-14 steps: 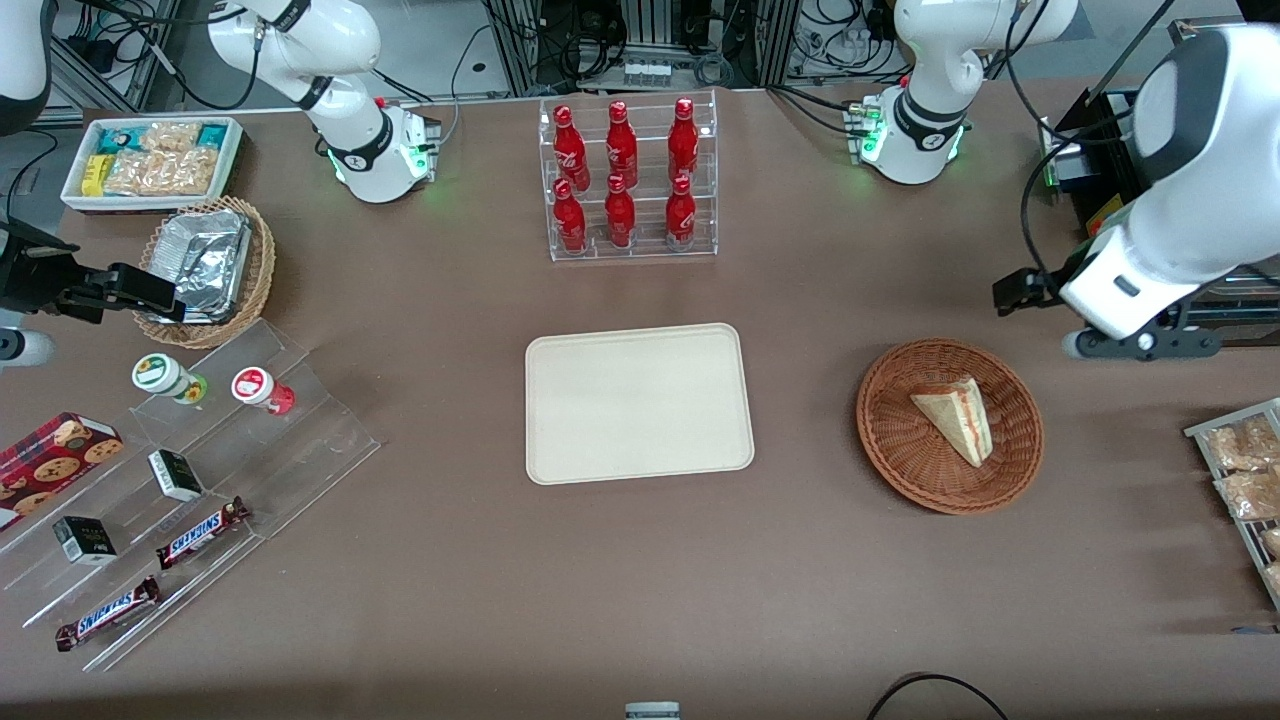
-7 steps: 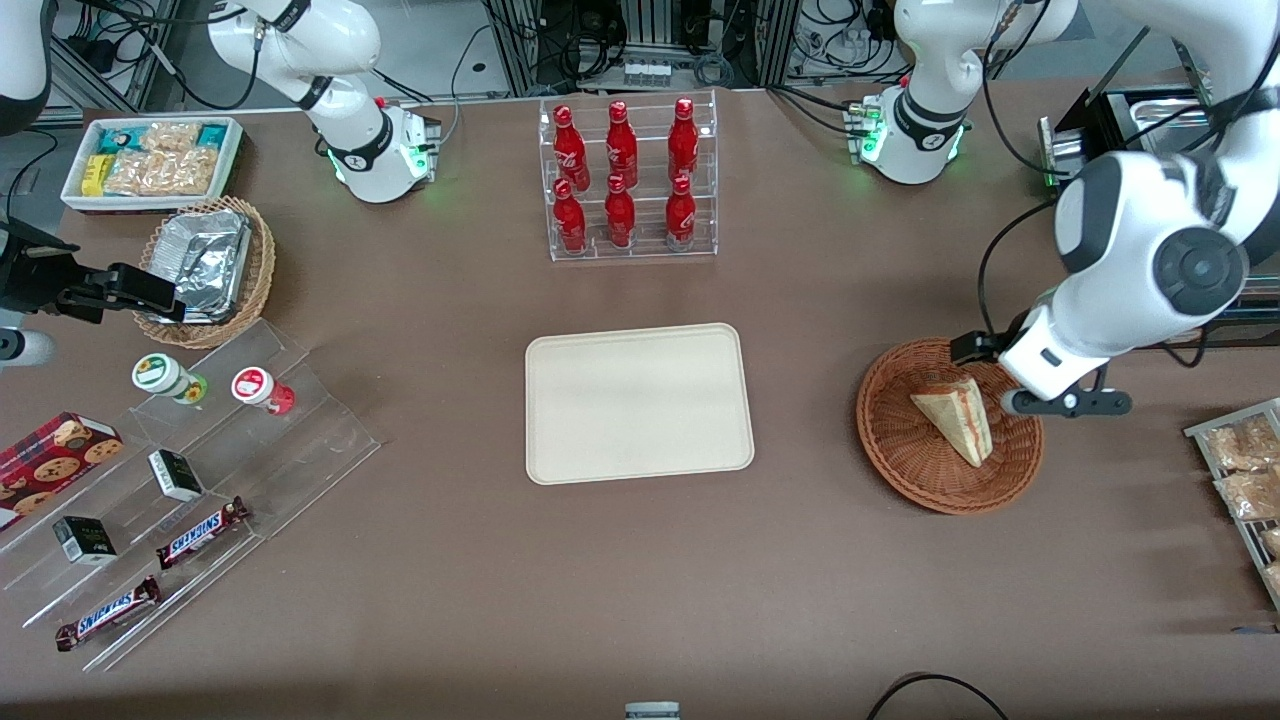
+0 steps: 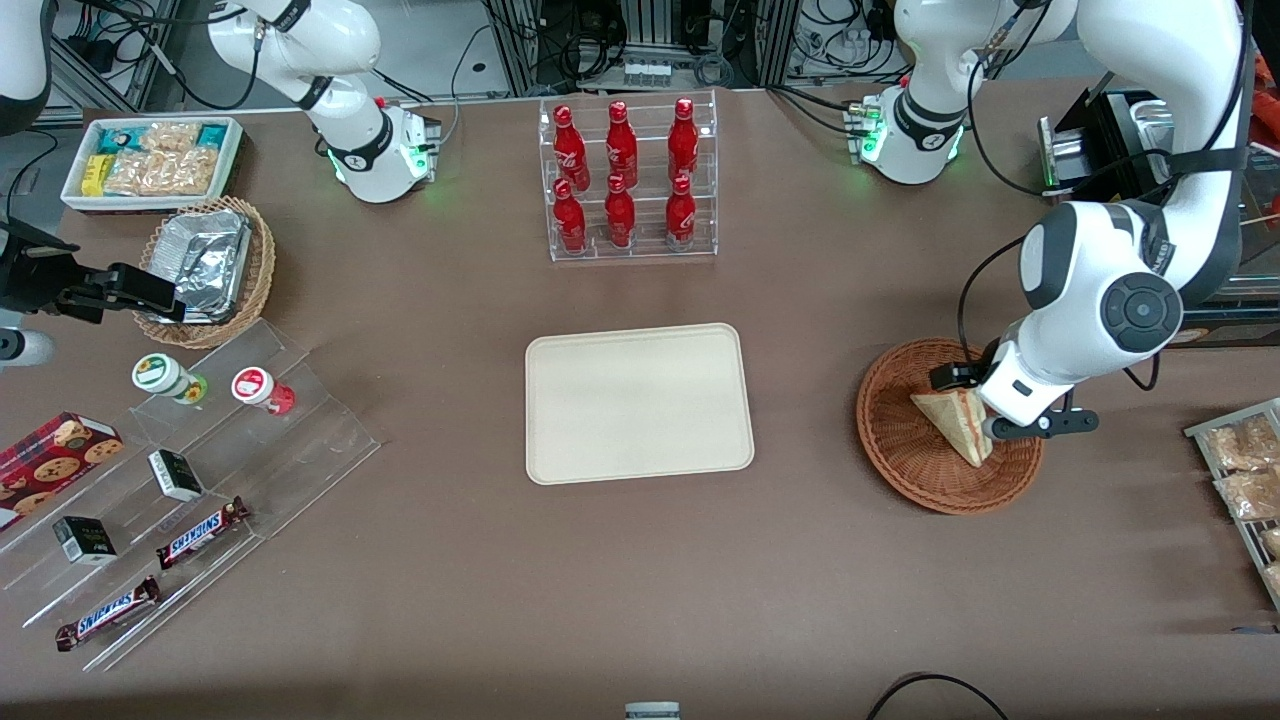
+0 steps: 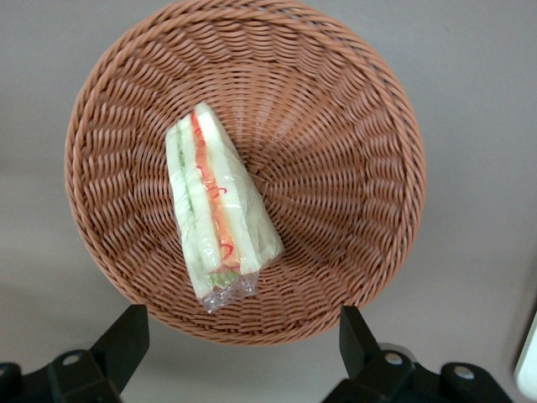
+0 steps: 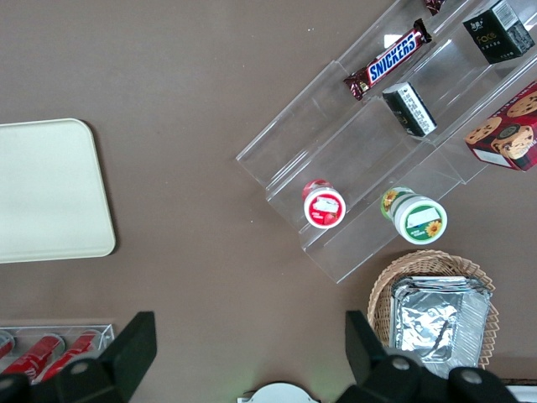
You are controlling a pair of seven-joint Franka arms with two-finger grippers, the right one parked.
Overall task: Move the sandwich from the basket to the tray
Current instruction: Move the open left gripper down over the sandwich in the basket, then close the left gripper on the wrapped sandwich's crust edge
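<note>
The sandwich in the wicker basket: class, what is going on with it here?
The left arm's gripper hangs over the basket, fingers open and apart from the sandwich. The sandwich lies in the basket, ungrasped. The tray, toward the parked arm's end, holds nothing yet.

A rack of red bottles (image 3: 625, 180) stands on the table; Snickers bars (image 3: 203, 531) lie toward the parked arm's end.
</note>
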